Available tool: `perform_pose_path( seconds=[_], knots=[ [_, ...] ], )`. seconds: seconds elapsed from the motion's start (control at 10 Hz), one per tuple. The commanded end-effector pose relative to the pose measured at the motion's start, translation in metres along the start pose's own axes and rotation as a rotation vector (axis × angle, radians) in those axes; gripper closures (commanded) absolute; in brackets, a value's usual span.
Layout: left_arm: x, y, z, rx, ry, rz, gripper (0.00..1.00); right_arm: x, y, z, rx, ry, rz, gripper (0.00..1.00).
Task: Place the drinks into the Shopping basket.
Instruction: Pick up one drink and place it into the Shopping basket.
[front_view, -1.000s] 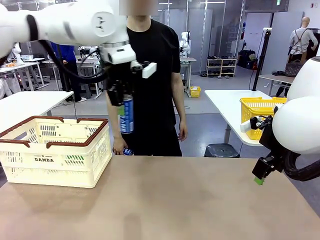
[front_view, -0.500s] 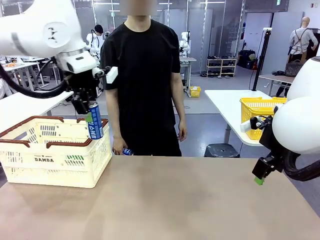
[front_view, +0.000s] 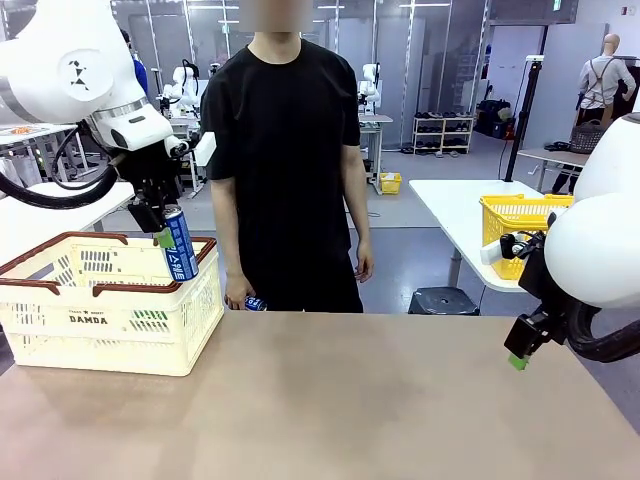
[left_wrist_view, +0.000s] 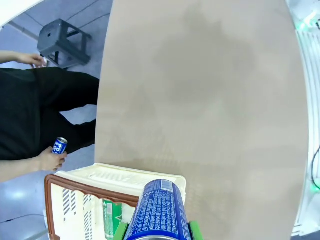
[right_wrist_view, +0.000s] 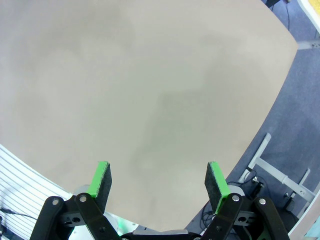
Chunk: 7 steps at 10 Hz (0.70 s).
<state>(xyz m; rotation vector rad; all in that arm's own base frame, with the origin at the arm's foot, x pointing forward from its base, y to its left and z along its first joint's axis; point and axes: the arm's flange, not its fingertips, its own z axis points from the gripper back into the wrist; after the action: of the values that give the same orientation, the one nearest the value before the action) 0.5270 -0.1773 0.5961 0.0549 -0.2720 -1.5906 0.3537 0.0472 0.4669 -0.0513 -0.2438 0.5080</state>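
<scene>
My left gripper (front_view: 166, 236) is shut on a slim blue can (front_view: 180, 243) with white lettering, holding it tilted above the right part of the cream Shopping basket (front_view: 105, 318). In the left wrist view the blue can (left_wrist_view: 159, 212) sits between the green pads (left_wrist_view: 120, 230), over the basket's brown rim (left_wrist_view: 90, 186), and a green can (left_wrist_view: 111, 217) lies inside the basket. The person's hand holds another small blue can (front_view: 255, 303), which the wrist view shows too as a blue can (left_wrist_view: 59, 145). My right gripper (right_wrist_view: 159, 185) hangs open above bare table at the right (front_view: 517, 355).
The person stands at the far table edge behind the middle. The tan table top (front_view: 380, 400) stretches from the basket to the right. A yellow mesh basket (front_view: 515, 215) rests on another table behind. A dark stool (front_view: 442, 300) stands beyond the far edge.
My left arm has carried the blue can leftward and down from in front of the person to above the basket. The right arm has stayed still.
</scene>
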Motion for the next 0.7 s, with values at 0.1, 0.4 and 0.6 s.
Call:
perform_pose_path(
  seconds=[0.1,0.4,0.6],
  knots=[
    [0.000,0.000,0.000,0.000,0.000,0.000,0.42,0.000,0.000,0.000,0.002,0.002,0.001,0.06],
    [-0.017,0.013,0.002,0.070,0.056,0.063,0.42,0.000,0.000,0.000,0.002,0.002,0.001,0.06],
    [-0.047,0.037,0.007,0.070,0.006,0.099,0.42,0.000,0.000,0.000,0.002,0.002,0.001,0.06]
  ],
)
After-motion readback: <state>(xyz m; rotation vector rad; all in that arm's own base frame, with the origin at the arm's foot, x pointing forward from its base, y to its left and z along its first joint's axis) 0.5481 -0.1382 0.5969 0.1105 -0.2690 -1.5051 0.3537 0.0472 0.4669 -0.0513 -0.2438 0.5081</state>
